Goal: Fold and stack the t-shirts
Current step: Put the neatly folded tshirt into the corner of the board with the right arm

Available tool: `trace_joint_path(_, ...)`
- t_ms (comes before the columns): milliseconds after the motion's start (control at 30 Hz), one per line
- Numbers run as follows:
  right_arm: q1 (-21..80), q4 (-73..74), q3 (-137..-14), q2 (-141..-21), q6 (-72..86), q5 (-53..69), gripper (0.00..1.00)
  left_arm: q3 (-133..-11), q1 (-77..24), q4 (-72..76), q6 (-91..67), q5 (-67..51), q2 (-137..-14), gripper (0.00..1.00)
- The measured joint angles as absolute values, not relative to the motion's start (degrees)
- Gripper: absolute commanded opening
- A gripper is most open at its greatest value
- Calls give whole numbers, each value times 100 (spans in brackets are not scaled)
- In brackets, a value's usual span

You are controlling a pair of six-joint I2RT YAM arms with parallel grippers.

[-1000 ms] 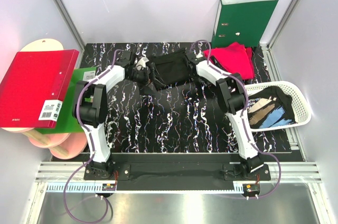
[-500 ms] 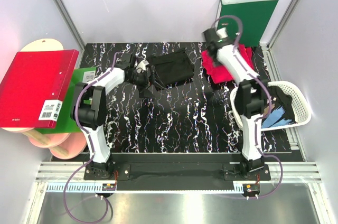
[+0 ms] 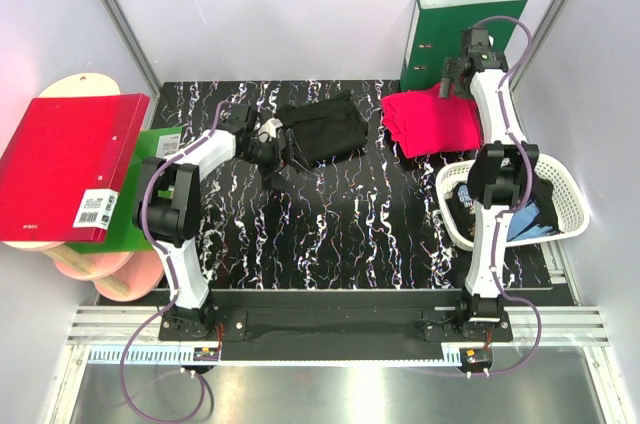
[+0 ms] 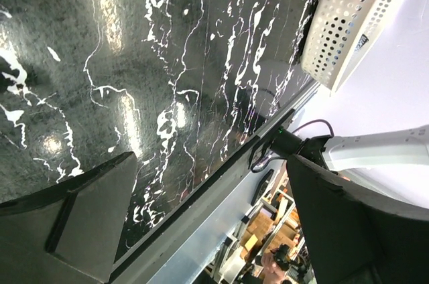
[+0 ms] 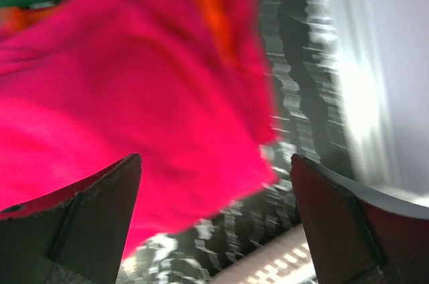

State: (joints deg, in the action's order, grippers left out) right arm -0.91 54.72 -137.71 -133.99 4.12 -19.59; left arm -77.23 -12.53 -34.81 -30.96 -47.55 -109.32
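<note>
A folded black t-shirt (image 3: 322, 129) lies at the back middle of the marbled table (image 3: 330, 224). My left gripper (image 3: 280, 144) sits at its left edge, open; in the left wrist view the left gripper (image 4: 214, 230) has nothing between its fingers. A crimson-pink t-shirt (image 3: 430, 122) lies at the back right, blurred in the right wrist view (image 5: 134, 96). My right gripper (image 3: 447, 84) hovers over its far edge, and the right wrist view shows this gripper (image 5: 214, 224) open and empty. Another black t-shirt with a blue and tan print (image 3: 505, 212) lies in the white basket (image 3: 565, 179).
A green binder (image 3: 462, 39) stands upright just behind the crimson shirt. At the left edge, a red binder (image 3: 70, 164) rests on a green one (image 3: 135, 209) over wooden boards. The white basket (image 4: 355, 16) stands at the table's right edge. Walls close in on the left, back and right.
My right arm has swung away from the black shirt's right edge, back and right, until it is over the crimson shirt. The left arm and black shirt have barely moved.
</note>
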Motion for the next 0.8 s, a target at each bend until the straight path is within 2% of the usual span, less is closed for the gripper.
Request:
trace_joint_path(167, -532, 5522, -14175, -13743, 646, 73, 100, -7734, -1253, -3662, -2956, -4740, -10932, 99)
trace_joint_path(333, -1772, 5389, -14359, -13806, 1131, 2298, 100, -7846, -1253, -3787, -2891, -4724, -10934, 99)
trace_joint_path(500, -2908, 4810, -13946, -13799, 1653, 3824, 100, -8058, -1253, -3804, -2893, -4724, -11004, 99)
trace_joint_path(800, -2626, 4292, -13629, -14027, 2265, 5175, 96, -8267, -1253, -3800, -2941, -4724, -11255, 99)
